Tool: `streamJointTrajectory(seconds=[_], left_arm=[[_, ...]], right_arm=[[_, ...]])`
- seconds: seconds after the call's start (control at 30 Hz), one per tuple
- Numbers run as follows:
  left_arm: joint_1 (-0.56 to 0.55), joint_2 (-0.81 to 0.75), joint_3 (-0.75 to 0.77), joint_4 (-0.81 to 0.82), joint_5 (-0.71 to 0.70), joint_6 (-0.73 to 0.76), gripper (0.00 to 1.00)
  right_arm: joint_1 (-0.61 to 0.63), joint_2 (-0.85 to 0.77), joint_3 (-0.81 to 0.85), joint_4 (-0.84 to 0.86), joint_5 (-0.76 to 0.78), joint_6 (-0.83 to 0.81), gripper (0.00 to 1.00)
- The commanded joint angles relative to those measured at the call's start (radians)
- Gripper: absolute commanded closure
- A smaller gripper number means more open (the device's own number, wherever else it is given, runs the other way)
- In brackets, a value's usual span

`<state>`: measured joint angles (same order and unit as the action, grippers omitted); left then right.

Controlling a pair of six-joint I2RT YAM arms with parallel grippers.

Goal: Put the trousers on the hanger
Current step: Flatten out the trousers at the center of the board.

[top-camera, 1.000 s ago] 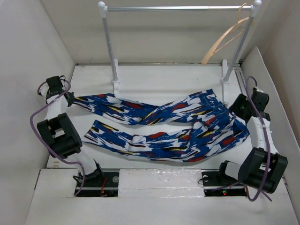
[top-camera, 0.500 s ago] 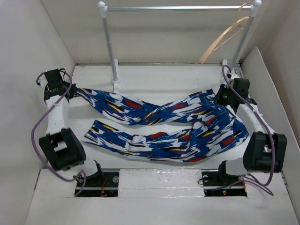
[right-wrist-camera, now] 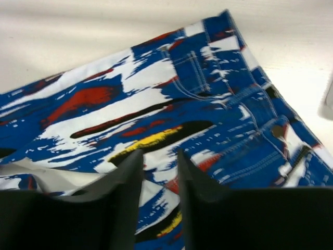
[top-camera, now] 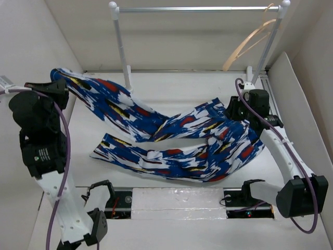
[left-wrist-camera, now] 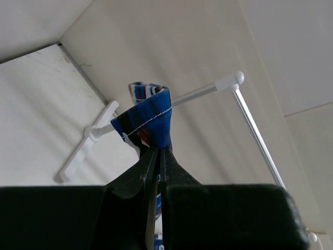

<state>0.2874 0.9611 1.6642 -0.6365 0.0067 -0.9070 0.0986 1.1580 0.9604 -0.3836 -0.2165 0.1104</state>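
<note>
1. Pinching the hem of one leg of the trousers [top-camera: 197, 151] with the left gripper [left-wrist-camera: 158, 152]; fingers pressed together on blue cloth with a white stitch line, bunched just past the tips.
2. Holding that hem up off the table [top-camera: 182, 86] at the far left, close to the left wall and just left of the left post of the rail rack [top-camera: 197, 9].
3. Sloping from that grip down and to the right, as far as the middle of the table, then resting on it.
4. Lying flat with the other leg, nearer the arm bases, its hem pointing left.
5. Bunched and folded over at the waist and seat, on the right side of the table.
6. Poised at the waist end with the right gripper [top-camera: 231, 110], near the foot of the right rack post.
7. Showing, in the right wrist view, fingers a little apart over printed cloth with pocket stitching, red, black and yellow dashes in the gap between them.
8. Cannot tell whether any cloth is nipped or even touched there.
9. Hanging by its hook from the right end of the rail: the hanger [top-camera: 248, 44], pale tan, tilted, well apart from the trousers and from both grippers.
</note>
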Motion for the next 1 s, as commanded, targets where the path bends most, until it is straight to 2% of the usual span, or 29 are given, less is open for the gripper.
streamJointTrajectory(seconds=[0.0, 0.03, 0.07, 0.13, 0.2, 0.23, 0.27, 0.3, 0.4, 0.5, 0.67, 0.77, 0.83, 0.97], left_arm=[[-0.004, -0.009, 0.016, -0.181, -0.050, -0.029, 1.00], [-0.004, -0.009, -0.013, -0.195, -0.077, -0.011, 1.00], [-0.004, -0.009, -0.014, -0.195, -0.089, -0.007, 1.00], [-0.013, 0.025, -0.072, -0.155, -0.120, -0.004, 1.00], [-0.013, 0.088, -0.083, -0.119, -0.126, -0.020, 1.00], [-0.013, 0.155, -0.080, -0.100, -0.114, -0.020, 1.00], [-0.013, 0.184, -0.077, -0.085, -0.105, -0.024, 1.00], [-0.013, 0.209, -0.083, -0.045, -0.090, -0.036, 1.00], [-0.013, 0.275, -0.093, 0.014, -0.082, -0.026, 1.00], [-0.013, 0.312, -0.133, 0.038, -0.083, 0.000, 1.00], [-0.013, 0.274, -0.263, 0.110, -0.074, 0.020, 1.00], [-0.013, 0.254, -0.290, 0.112, -0.106, 0.051, 1.00], [-0.013, 0.237, -0.303, 0.121, -0.117, 0.062, 1.00], [-0.004, 0.228, -0.317, 0.132, -0.120, 0.074, 1.00]], right_arm=[[0.009, -0.006, 0.078, -0.047, 0.063, -0.041, 0.59], [0.009, 0.005, 0.063, -0.022, 0.075, -0.040, 0.51], [0.009, 0.015, 0.063, -0.021, 0.078, -0.038, 0.51], [0.009, 0.055, 0.017, 0.079, 0.056, -0.041, 0.35], [-0.019, 0.178, 0.040, 0.142, -0.019, -0.034, 0.27], [-0.031, 0.230, 0.067, 0.164, -0.087, -0.043, 0.26], [-0.031, 0.283, 0.102, 0.166, -0.089, -0.060, 0.25], [-0.040, 0.378, 0.132, 0.173, -0.083, -0.063, 0.24], [-0.040, 0.507, 0.205, 0.244, -0.028, -0.054, 0.22], [-0.062, 0.594, 0.251, 0.305, -0.012, -0.023, 0.13], [-0.062, 0.798, 0.412, 0.187, 0.003, -0.018, 0.09], [-0.062, 0.827, 0.414, 0.146, -0.003, -0.012, 0.18], [-0.062, 0.829, 0.388, 0.155, -0.007, -0.002, 0.42], [-0.053, 0.832, 0.402, 0.131, -0.024, -0.018, 0.65]])
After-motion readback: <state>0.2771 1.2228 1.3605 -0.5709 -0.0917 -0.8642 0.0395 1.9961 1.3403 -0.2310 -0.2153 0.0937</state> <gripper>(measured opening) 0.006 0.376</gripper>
